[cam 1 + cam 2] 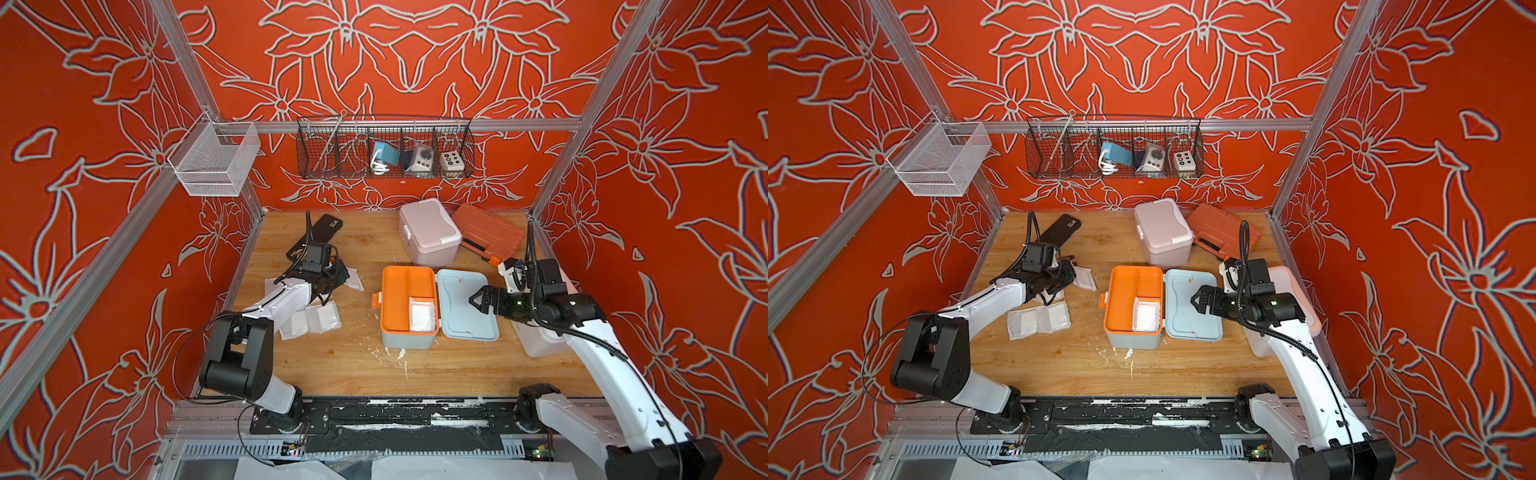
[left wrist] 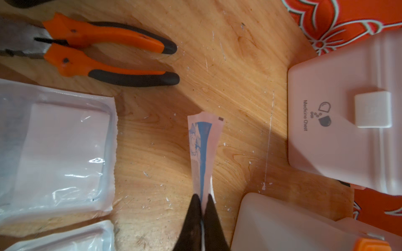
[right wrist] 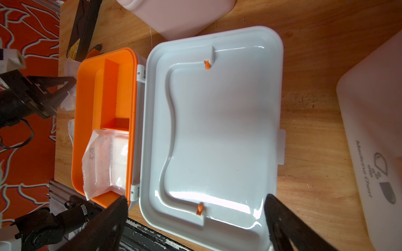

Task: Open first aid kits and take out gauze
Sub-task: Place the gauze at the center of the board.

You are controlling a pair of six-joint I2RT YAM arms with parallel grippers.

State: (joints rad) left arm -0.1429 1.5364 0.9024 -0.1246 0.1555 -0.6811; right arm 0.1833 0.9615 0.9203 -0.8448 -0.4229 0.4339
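Walls (image 1: 415, 62) red-orange, pale flower outlines. Worktop (image 1: 332, 365) light wood grain. Open kit (image 1: 405, 343) blue-grey, orange tray (image 1: 399, 291). Second kit (image 1: 432, 245) dusty pink. Gauze (image 1: 324, 316) white. Pliers (image 2: 108, 58) orange-black. Packet (image 2: 204, 152) pinkish, blue print.

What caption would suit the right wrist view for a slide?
Right gripper, jaws open, above the open blue-grey first aid kit; wrapped gauze lies in its orange tray.
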